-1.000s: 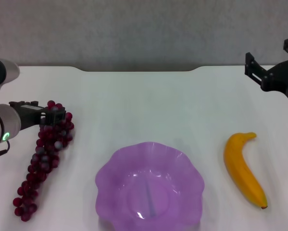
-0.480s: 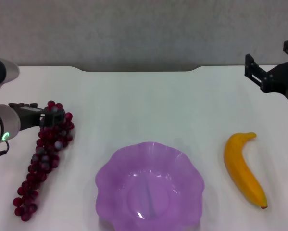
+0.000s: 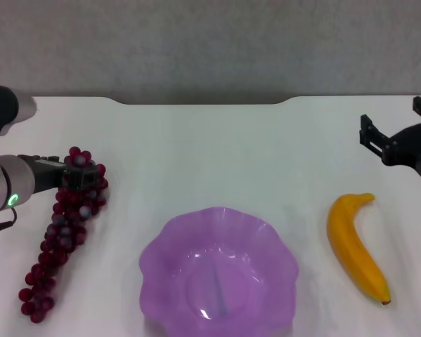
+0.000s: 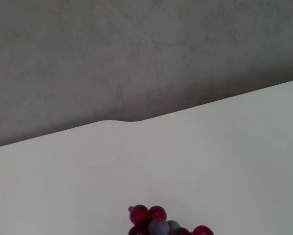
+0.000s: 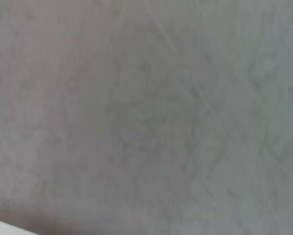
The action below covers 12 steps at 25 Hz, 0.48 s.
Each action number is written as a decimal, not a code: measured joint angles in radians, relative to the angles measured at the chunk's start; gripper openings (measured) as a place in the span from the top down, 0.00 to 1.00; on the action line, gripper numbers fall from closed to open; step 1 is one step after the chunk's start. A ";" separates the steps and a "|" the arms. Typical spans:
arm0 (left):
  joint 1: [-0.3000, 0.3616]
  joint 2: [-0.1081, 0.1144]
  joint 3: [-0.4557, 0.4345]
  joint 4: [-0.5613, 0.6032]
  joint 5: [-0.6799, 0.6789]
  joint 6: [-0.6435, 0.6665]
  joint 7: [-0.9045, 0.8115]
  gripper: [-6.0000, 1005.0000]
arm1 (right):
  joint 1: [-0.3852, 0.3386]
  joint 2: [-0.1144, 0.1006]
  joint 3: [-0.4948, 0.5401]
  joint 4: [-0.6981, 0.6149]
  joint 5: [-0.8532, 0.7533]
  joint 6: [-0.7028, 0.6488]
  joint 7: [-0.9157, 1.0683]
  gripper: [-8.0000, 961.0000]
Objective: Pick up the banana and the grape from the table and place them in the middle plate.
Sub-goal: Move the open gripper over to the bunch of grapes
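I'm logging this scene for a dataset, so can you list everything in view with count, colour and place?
grape: one bunch, dark red-purple, on the robot's left side of the table.
middle plate: one, translucent purple, near edge at centre, nothing in it.
banana: one, yellow-orange with dark tip, on the robot's right side.
table: one, white, notch in the far edge.
wall: grey, behind the table.
left gripper: black, at the top end of the grape bunch.
right gripper: black, open, above the table beyond the banana.
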 joint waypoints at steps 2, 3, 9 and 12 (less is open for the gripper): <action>0.000 0.000 -0.001 0.000 0.000 0.000 0.000 0.27 | 0.006 0.001 0.002 0.013 0.000 -0.001 0.001 0.07; 0.000 0.001 -0.001 0.000 0.000 0.000 0.000 0.27 | 0.008 0.001 0.003 0.017 0.001 -0.001 0.001 0.07; -0.019 0.001 -0.001 0.039 0.001 -0.003 -0.005 0.27 | 0.010 0.001 -0.002 0.019 0.003 -0.001 0.003 0.07; -0.039 0.001 -0.001 0.065 0.002 -0.013 -0.004 0.28 | 0.011 0.001 -0.002 0.017 0.003 -0.002 0.003 0.08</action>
